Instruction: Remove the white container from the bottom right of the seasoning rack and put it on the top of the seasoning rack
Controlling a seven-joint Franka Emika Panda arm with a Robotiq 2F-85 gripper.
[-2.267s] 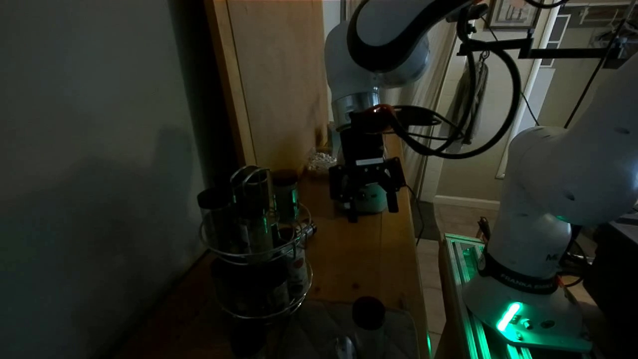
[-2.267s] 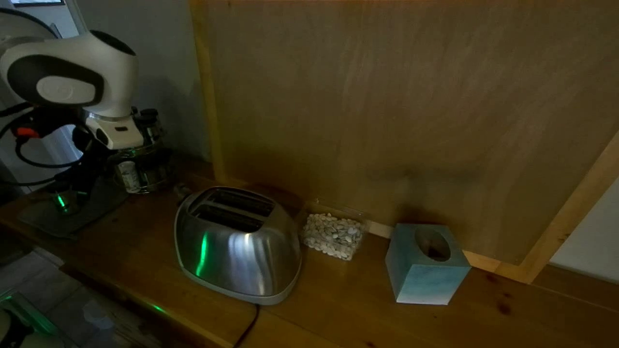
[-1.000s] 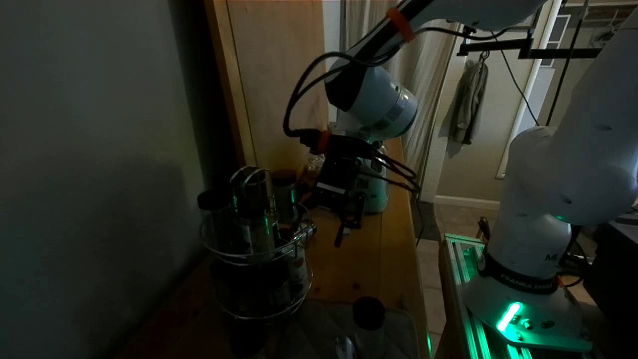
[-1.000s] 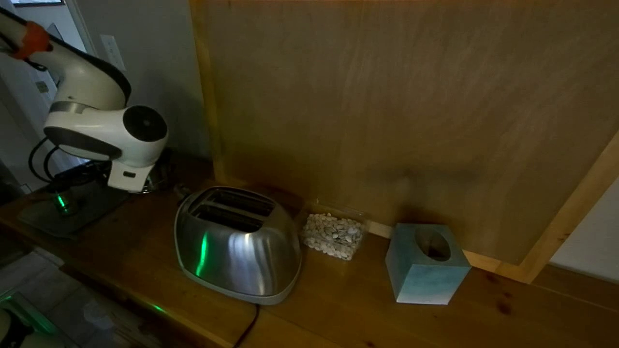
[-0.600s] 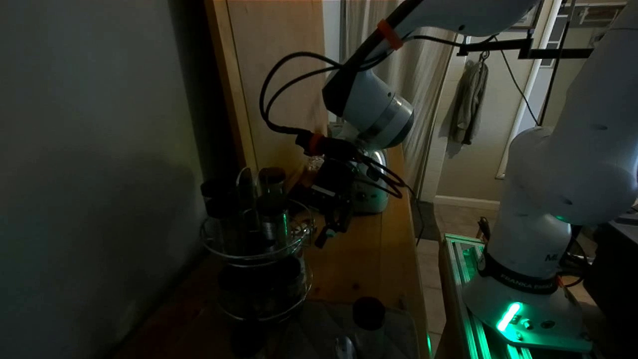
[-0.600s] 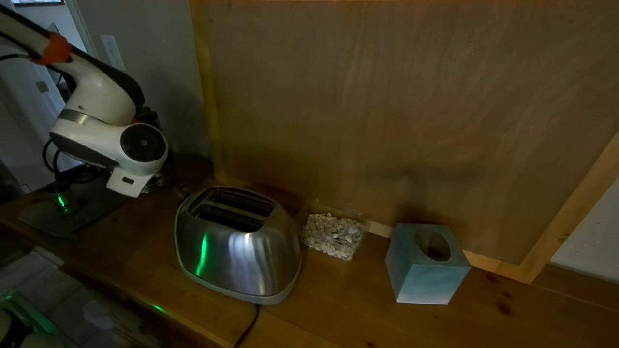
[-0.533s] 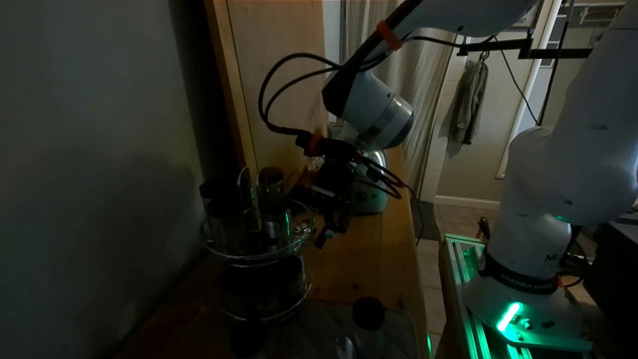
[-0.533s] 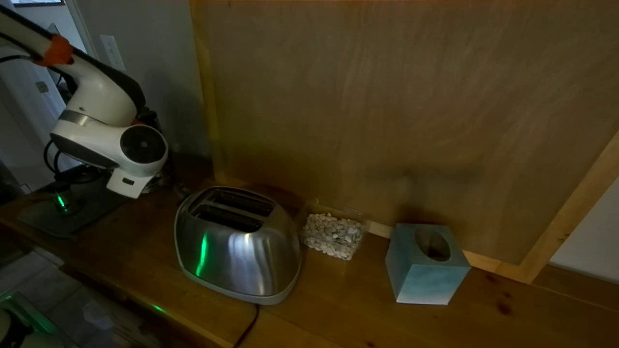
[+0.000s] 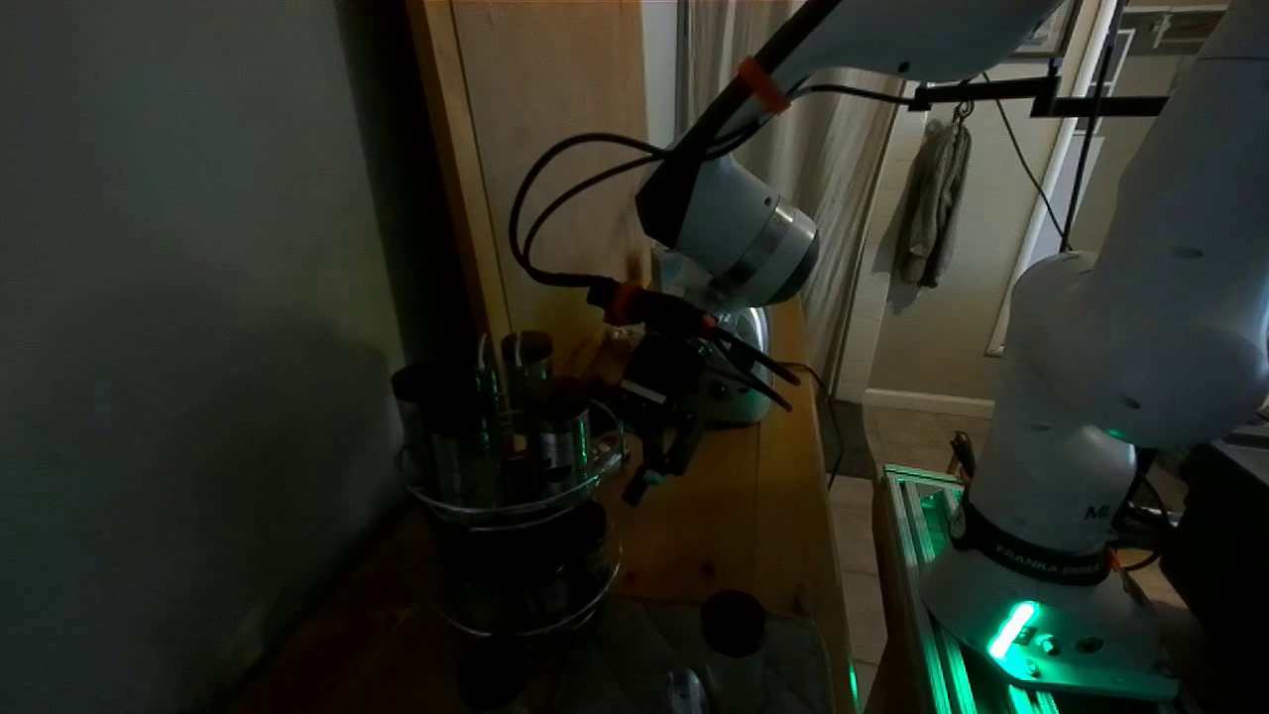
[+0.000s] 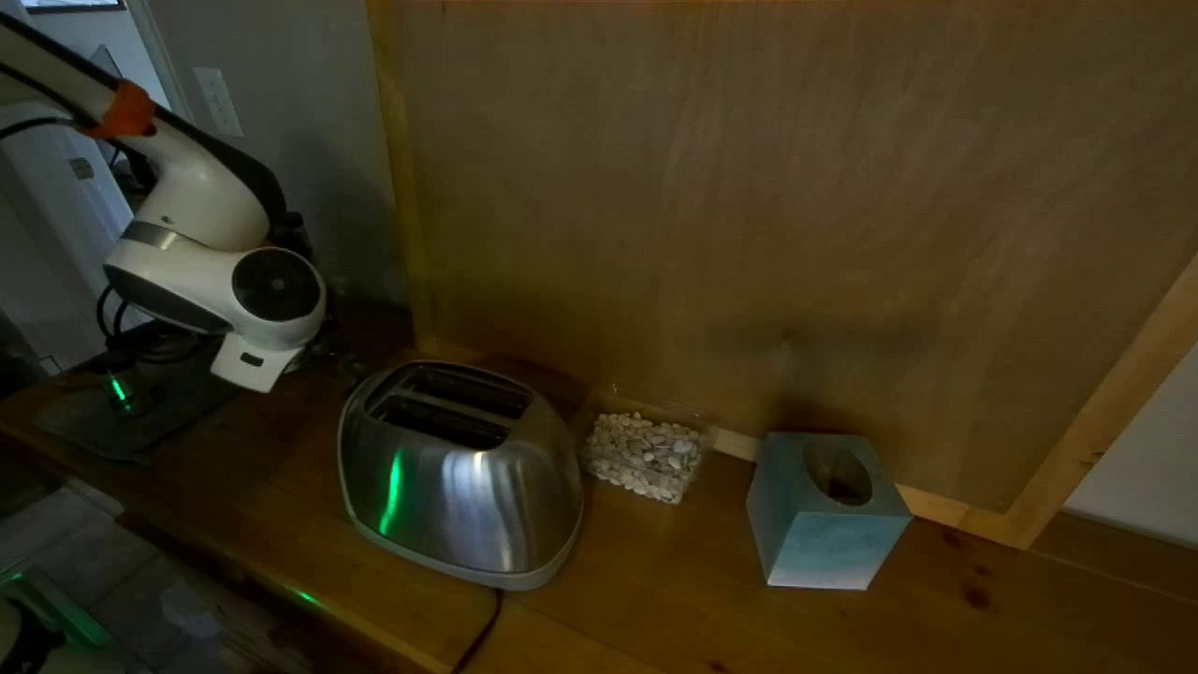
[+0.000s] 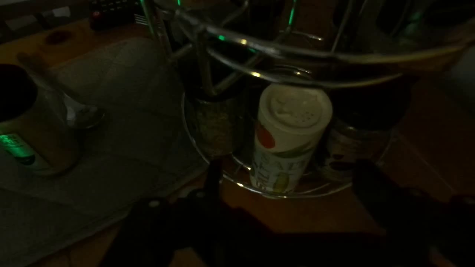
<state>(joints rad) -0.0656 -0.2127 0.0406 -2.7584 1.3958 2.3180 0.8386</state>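
At approx. 6 o'clock on the lower tier of the seasoning rack [image 11: 334,56], wrist view, the white container [image 11: 287,141] stands betw. jars [image 11: 219,128] at its 9 & 3, w/ gripper [image 11: 290,168] spread wide, fingertips [image 11: 214,176] at its 8 & 4 o'clock.

Every view is dim, the wrist view darkest, the near gripper [image 11: 288,165] almost black. In an exterior view a green light [image 9: 1013,629] glares at right, soft shadow dulling the left wall [image 9: 188,327]. The toaster [image 10: 459,496] gleams.
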